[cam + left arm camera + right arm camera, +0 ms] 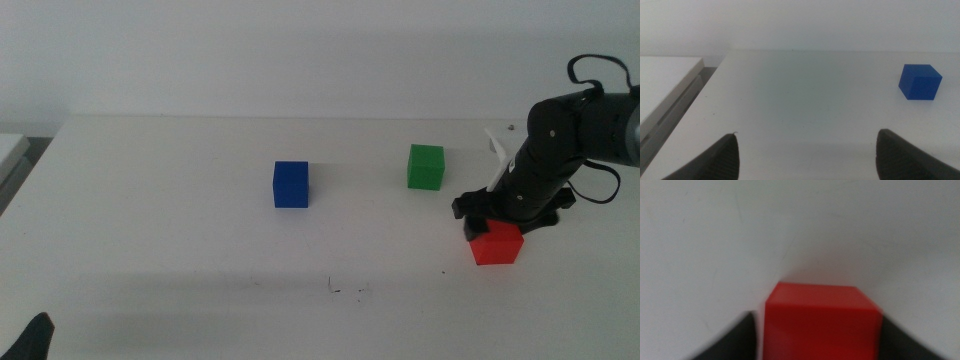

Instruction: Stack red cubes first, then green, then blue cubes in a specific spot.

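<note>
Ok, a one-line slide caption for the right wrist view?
Right gripper straddles the red cube on the white table, one jaw on each side.

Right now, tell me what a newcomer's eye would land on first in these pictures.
The right claw stands out first, at the table's right side with its jaws on either side of the red cube. Next come the green cube just behind it and the blue cube alone near the middle. The left claw waits at the bottom left corner, open.
</note>
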Available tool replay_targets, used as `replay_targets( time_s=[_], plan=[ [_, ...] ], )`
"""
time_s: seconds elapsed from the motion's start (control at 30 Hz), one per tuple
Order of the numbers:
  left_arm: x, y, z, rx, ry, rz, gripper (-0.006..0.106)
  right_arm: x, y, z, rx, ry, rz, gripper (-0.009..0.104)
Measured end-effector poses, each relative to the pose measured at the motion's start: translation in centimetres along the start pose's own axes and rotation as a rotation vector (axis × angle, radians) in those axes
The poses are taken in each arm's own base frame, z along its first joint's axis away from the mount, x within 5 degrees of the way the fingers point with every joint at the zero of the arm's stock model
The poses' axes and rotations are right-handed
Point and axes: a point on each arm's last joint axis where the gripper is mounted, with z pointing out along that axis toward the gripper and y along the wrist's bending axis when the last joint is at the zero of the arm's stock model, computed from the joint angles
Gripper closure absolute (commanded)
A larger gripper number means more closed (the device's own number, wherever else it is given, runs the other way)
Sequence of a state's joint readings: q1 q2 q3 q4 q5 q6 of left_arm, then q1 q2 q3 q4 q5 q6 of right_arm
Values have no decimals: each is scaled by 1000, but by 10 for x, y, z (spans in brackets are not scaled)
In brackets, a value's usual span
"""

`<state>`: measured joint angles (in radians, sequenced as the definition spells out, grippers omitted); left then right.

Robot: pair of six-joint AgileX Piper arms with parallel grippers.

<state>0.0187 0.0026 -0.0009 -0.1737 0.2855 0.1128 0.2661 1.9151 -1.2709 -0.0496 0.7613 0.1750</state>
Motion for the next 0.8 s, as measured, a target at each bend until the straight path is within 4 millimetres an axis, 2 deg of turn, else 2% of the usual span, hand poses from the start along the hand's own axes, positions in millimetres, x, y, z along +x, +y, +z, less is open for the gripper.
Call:
replay_targets(
  time_s=[0.03, 0.07, 0.17, 0.23, 0.4, 0.47, 0.53, 0.63, 0.7, 0.8],
  plan=[
    [0, 0, 0, 0, 0, 0, 8, 0, 0, 2, 2, -2, 12, 71],
    [0, 0, 0, 0, 0, 0, 8, -2, 0, 2, 6, -8, 56, 98],
    [0, 0, 0, 0, 0, 0, 8, -5, 6, -10, 38, -1, 105, 91],
    [0, 0, 0, 0, 0, 0, 8, -12, 20, -25, 61, -17, 122, 88],
    [0, 0, 0, 0, 0, 0, 8, -30, 80, -67, 32, -118, 122, 87],
    [0, 0, 0, 0, 0, 0, 8, -33, 106, -74, 0, -148, 114, 87],
    [0, 0, 0, 0, 0, 0, 8, -34, 130, -76, -19, -154, 110, 87],
    [0, 0, 0, 0, 0, 0, 8, -30, 160, -66, -17, -120, 89, 87],
    [0, 0, 0, 0, 0, 0, 8, -25, 175, -54, -3, -86, 80, 87],
    [0, 0, 0, 0, 0, 0, 8, -19, 186, -40, 14, -49, 87, 87]
  ],
)
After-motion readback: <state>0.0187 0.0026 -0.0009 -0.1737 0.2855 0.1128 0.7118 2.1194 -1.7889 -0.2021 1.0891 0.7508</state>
